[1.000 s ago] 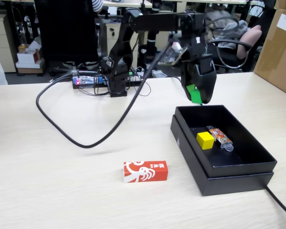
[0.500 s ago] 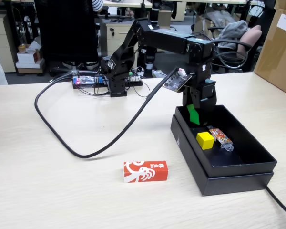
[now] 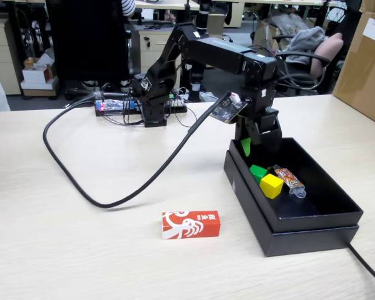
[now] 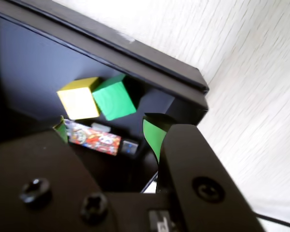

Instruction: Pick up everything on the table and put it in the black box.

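The green cube point(image 3: 258, 172) point(image 4: 114, 97) lies inside the black box point(image 3: 325, 225) point(image 4: 150, 60), touching the yellow cube point(image 3: 270, 185) point(image 4: 79, 99). My gripper point(image 3: 252, 147) point(image 4: 106, 129) hangs open just above the box's far left corner, with nothing between its green-padded fingers point(image 4: 153, 135). The red-orange carton point(image 3: 190, 224) lies flat on the table point(image 3: 81, 250), in front of and to the left of the box; the wrist view does not show it.
A colourful wrapped packet point(image 3: 289, 179) point(image 4: 93, 138) lies in the box beside the cubes. A thick black cable point(image 3: 106, 200) loops across the table left of the arm. The arm's base and electronics point(image 3: 144, 109) stand at the back. A brown cardboard carton point(image 3: 365, 62) stands far right.
The gripper came down over the box's far left corner with the green cube and opened; the cube now rests in the box against the yellow cube.
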`<state>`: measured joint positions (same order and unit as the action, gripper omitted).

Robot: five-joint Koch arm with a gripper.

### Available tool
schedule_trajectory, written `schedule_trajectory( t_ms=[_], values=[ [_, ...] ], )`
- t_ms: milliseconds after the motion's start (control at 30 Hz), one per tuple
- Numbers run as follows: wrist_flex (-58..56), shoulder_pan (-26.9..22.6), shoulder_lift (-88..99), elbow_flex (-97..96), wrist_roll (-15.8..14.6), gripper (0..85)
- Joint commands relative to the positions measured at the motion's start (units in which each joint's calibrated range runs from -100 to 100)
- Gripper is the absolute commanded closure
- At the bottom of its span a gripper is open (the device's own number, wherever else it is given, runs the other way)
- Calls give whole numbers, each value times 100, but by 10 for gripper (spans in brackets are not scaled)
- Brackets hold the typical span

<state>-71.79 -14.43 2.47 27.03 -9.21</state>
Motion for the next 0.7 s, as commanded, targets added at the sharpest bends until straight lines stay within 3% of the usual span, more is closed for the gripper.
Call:
schedule_trajectory(
  t_ms=[0,367,667],
  values=[
    [-13,254,1491,243,24,483],
    [4,1197,2077,-455,430,448],
    [1395,1568,1388,-1914,689,426]
  ],
)
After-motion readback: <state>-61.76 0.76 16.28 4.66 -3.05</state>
